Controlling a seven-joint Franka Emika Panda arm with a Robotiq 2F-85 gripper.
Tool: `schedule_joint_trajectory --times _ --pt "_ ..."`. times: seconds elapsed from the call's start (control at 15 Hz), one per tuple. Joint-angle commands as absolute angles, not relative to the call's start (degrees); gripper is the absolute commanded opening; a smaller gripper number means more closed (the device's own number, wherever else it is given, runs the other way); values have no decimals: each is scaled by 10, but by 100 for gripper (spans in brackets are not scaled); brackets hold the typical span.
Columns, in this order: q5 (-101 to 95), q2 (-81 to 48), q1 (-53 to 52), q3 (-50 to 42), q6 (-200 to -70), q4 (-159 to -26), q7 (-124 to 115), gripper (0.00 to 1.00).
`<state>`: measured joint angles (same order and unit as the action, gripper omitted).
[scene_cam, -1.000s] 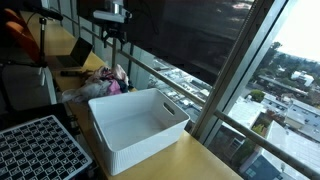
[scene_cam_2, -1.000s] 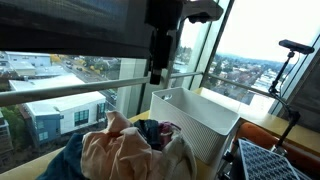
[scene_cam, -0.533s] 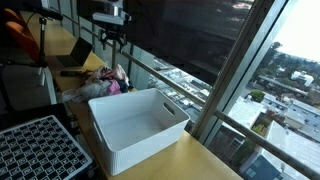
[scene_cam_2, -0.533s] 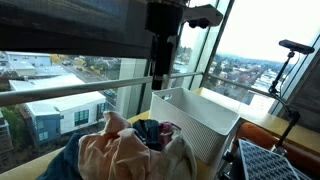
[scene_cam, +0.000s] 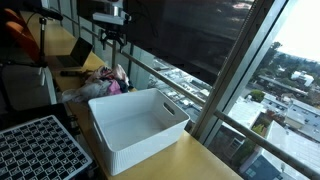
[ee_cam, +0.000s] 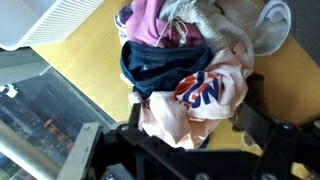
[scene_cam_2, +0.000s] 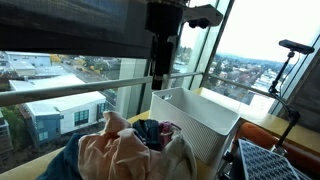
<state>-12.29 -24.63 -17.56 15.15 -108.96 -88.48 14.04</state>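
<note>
Hover stage, looks like: the black gripper (scene_cam_2: 158, 76) is held wide open, empty, with the heap of mixed colourful clothes (ee_cam: 190, 80) directly below. A straight drop's needed for any grab.

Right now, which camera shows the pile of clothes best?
The wrist view: it looks down on the pile of clothes, separating pink, navy, peach and grey garments. In an exterior view its side fills the foreground; in an exterior view only a patch shows behind the bin.
</note>
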Motion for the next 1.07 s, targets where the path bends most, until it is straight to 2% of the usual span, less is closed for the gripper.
schedule_joint_trajectory --times 0.0,0.6,1.0 --pt "-130 -256 -189 147 -1097 -874 133 100" --pt "-164 -338 -236 136 -1212 -886 83 100" --pt "-169 -406 -258 125 -1200 -886 40 100"
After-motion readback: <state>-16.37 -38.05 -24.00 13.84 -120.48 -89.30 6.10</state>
